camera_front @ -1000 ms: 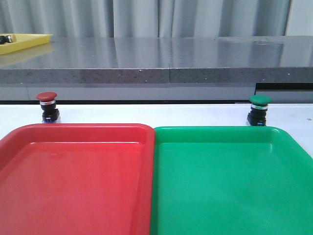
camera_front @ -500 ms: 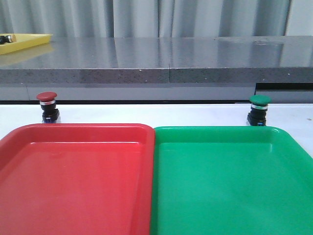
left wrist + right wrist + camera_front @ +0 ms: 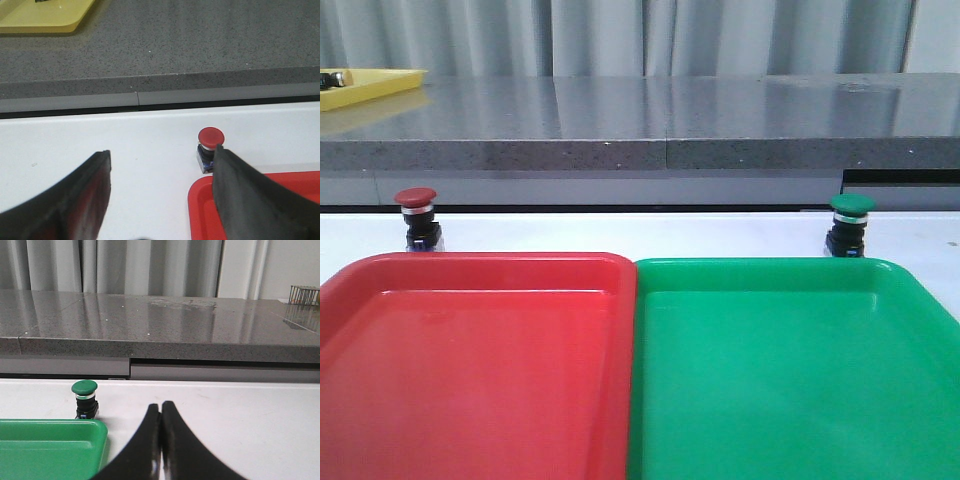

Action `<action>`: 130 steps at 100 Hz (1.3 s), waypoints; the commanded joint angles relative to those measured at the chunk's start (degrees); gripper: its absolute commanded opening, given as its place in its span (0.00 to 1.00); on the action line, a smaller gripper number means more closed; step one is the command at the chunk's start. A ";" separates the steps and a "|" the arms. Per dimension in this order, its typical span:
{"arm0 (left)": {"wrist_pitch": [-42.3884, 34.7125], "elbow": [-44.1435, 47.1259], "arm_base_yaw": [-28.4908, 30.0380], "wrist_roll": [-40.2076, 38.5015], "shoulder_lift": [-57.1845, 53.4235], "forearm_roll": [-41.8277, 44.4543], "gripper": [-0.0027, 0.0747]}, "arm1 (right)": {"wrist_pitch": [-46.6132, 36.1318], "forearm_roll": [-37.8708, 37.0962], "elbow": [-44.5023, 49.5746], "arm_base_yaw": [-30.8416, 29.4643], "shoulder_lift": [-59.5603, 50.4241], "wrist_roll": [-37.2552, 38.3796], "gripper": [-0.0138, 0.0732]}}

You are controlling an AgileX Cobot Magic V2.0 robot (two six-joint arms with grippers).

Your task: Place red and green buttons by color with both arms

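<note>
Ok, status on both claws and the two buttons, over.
Left claw open, empty. Right claw shut, empty. Red button and green button upright on the table, behind the red tray and green tray, not yet placed. Nothing blocking either.

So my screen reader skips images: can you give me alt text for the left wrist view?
The open left gripper hovers over a white table, its fingers empty. The red button stands upright just beyond the red tray corner, near one finger. A grey counter lies behind.
</note>
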 commanded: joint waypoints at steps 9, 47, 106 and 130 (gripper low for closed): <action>2.46 -9.15 0.12 0.03 7.44 -0.48 0.72 | -4.79 -0.26 -1.17 0.14 -0.65 -0.06 0.08; 3.75 -21.83 0.12 0.03 23.06 -3.64 0.77 | -4.79 -0.26 -1.17 0.14 -0.65 -0.06 0.08; 25.30 -45.98 -1.14 6.56 45.21 -14.93 0.77 | -4.79 -0.26 -1.17 0.14 -0.65 -0.06 0.08; 27.75 -48.80 -3.78 7.46 51.67 -14.99 0.77 | -4.79 -0.26 -1.17 0.14 -0.65 -0.06 0.08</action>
